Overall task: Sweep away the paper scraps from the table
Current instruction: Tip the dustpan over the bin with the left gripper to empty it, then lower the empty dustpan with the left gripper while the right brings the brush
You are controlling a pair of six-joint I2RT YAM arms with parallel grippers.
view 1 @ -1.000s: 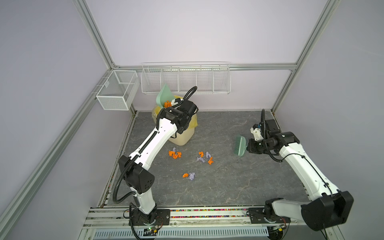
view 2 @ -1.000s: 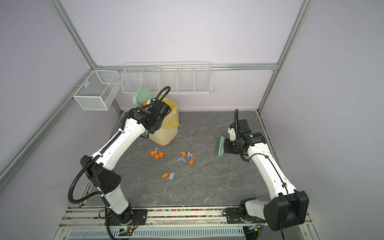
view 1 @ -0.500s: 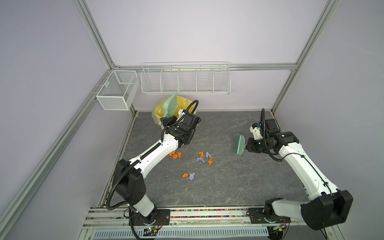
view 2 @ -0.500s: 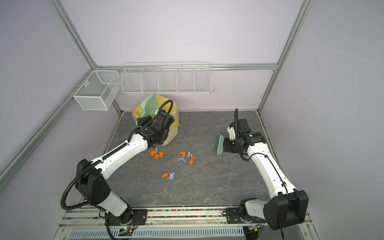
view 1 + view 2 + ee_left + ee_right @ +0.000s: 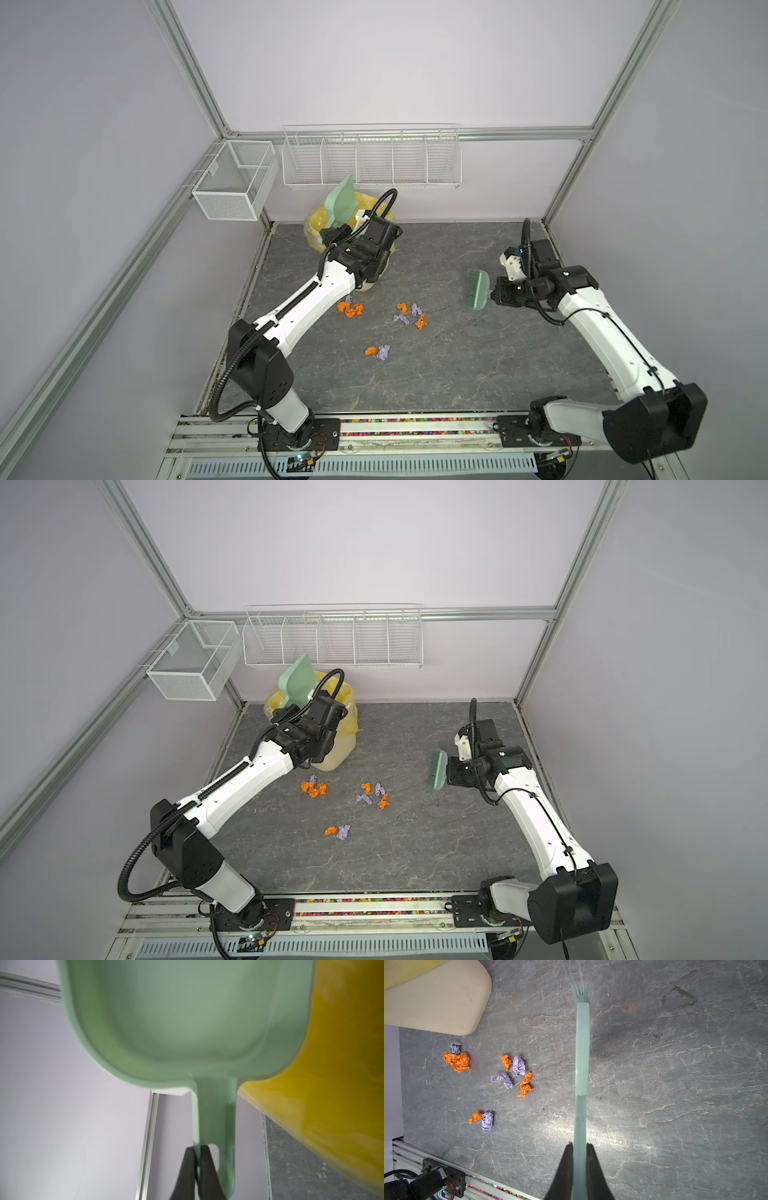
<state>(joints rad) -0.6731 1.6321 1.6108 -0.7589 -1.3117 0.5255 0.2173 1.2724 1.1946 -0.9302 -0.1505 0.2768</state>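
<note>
Several crumpled paper scraps (image 5: 518, 1065) dot the veined, marble-like table (image 5: 675, 1084).

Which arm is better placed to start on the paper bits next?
Probably right: the right gripper holds the brush near the paper scraps, while the left gripper holds the dustpan up by the bin.

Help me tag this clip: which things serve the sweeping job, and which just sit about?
Job: crumpled orange and lavender paper scraps; dark grey marbled table; mint-green plastic dustpan, held by left gripper; mint-green bristle brush, held by right gripper; cream bin with yellow liner.
Bystanders: white mesh basket; white wire compartment rack.
</note>
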